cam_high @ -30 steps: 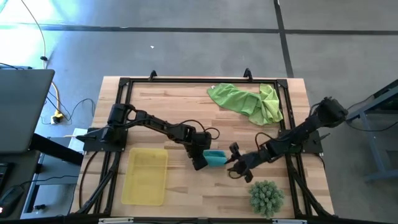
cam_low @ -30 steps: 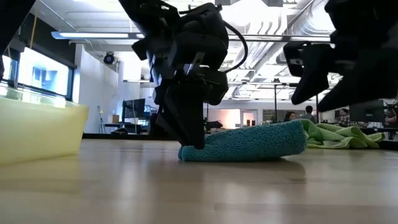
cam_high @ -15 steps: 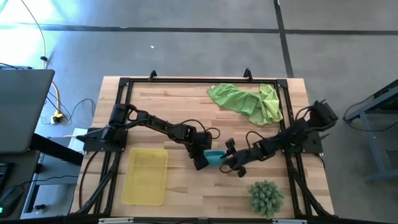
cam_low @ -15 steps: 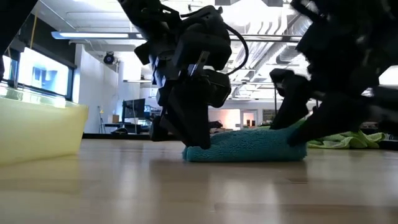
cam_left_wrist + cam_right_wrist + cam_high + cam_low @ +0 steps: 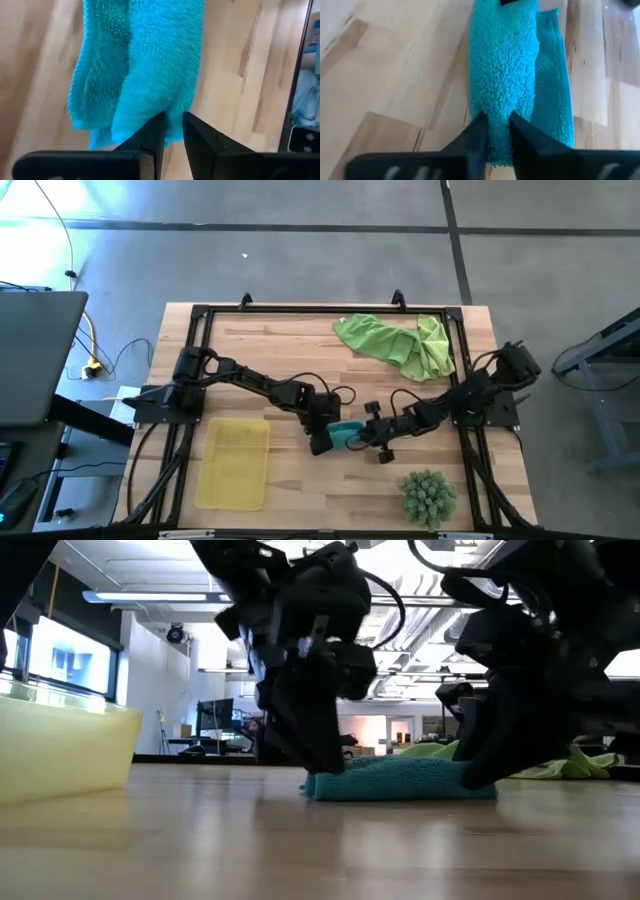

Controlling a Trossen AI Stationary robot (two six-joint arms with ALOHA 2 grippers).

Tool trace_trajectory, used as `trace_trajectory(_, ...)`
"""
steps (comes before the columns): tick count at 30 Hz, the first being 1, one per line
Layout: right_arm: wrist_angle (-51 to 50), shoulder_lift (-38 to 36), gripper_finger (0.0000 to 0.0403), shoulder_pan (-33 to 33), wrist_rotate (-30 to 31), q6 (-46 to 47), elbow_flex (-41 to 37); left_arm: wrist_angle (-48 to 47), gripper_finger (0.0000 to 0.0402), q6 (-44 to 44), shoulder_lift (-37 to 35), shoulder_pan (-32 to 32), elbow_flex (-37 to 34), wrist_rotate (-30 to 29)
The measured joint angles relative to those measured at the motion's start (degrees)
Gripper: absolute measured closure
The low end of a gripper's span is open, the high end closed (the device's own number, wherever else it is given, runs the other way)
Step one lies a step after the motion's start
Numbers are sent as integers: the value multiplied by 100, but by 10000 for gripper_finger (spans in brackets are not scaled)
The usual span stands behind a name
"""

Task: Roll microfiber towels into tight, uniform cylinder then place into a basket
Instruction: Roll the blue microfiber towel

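Spiky green plant near table front-right corner; laptop beside.

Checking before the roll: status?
Left pincer shut on teal towel, one end. Right pincer shut on the other end. Towel flat on table; basket empty, nothing blocking.

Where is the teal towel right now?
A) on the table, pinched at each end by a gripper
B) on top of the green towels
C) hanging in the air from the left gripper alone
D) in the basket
A: the teal towel lies on the table, with the left gripper and right gripper each shut on one end.
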Motion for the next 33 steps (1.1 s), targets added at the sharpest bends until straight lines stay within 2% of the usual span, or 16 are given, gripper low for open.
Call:
trace_trajectory(3,-31,0,393,-92,-316,222,-3,-287,341,190,-193,4,3,-118)
trace_trajectory(7,-30,-11,385,-328,-800,636,-12,-774,341,407,-446,-85,0,-436)
trace_trajectory(11,-38,-9,396,-664,-1444,859,-18,-911,341,617,-582,-360,4,-825)
trace_trajectory(14,-37,-2,398,-912,-1884,1013,-21,-865,341,786,-624,-620,4,-1269)
trace_trajectory(18,-31,7,397,-1242,-2540,1368,-21,-840,335,1012,-625,-985,7,-2222)
trace_trajectory(22,-32,9,397,-1410,-2849,1508,-27,-821,306,882,-626,-1264,7,-3391)
trace_trajectory(26,-32,9,396,-1436,-2859,1516,-29,-814,261,585,-627,-1325,9,-4075)
trace_trajectory(29,-30,9,396,-1439,-2855,1653,-29,-659,229,714,-627,-1340,9,-4183)
trace_trajectory(33,33,15,396,-1495,-3103,2181,-42,-181,207,1643,-505,-1413,20,-4209)
